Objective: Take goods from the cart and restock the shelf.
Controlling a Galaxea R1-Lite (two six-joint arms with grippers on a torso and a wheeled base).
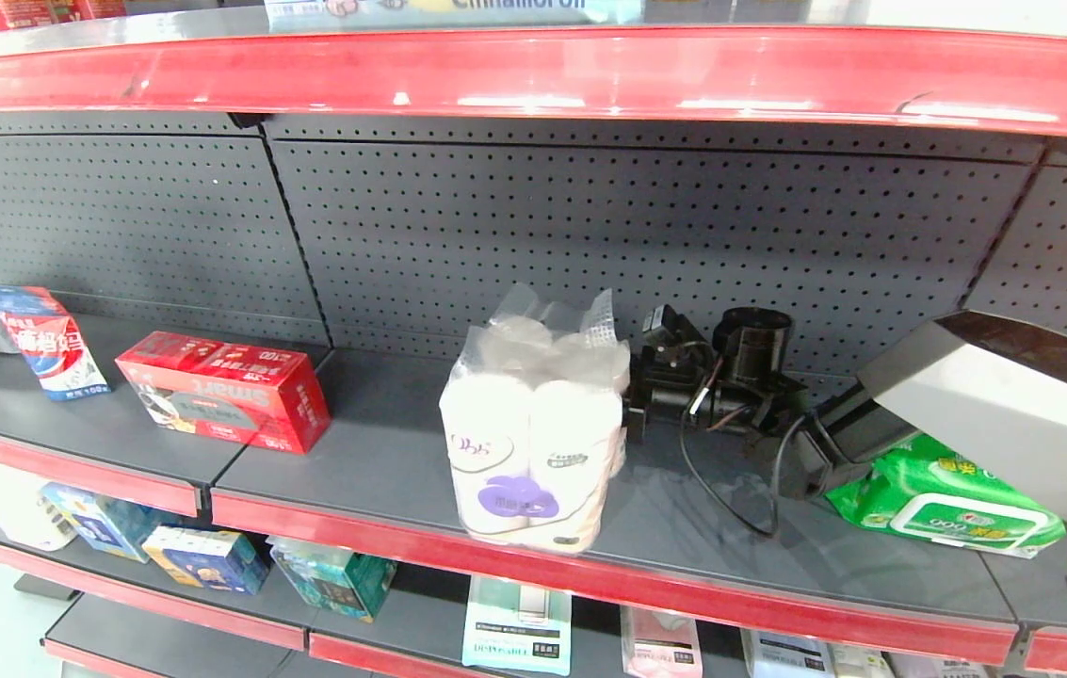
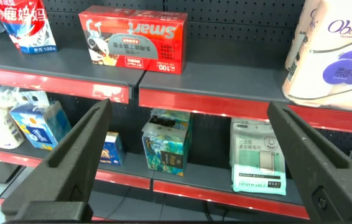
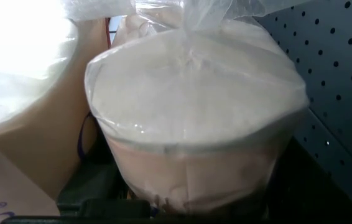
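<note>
The left claw (image 2: 188,106) hangs released, fingers wide, out in front of the toilet-roll pack (image 1: 533,424), free for the next item. That one pack stands at the shelf (image 1: 382,443) front lip. The right claw (image 1: 637,400) behind grips it, probably steadying placement. Left of the pack lies one red box (image 1: 224,391), and right of it one green wipes pack (image 1: 943,494).

My head camera is looking forward and down onto the shelf (image 1: 373,452). My left wrist camera is facing it from lower down, sharing the red box (image 1: 224,388) and roll pack (image 1: 533,433). My right wrist camera is sitting right against that pack.
</note>
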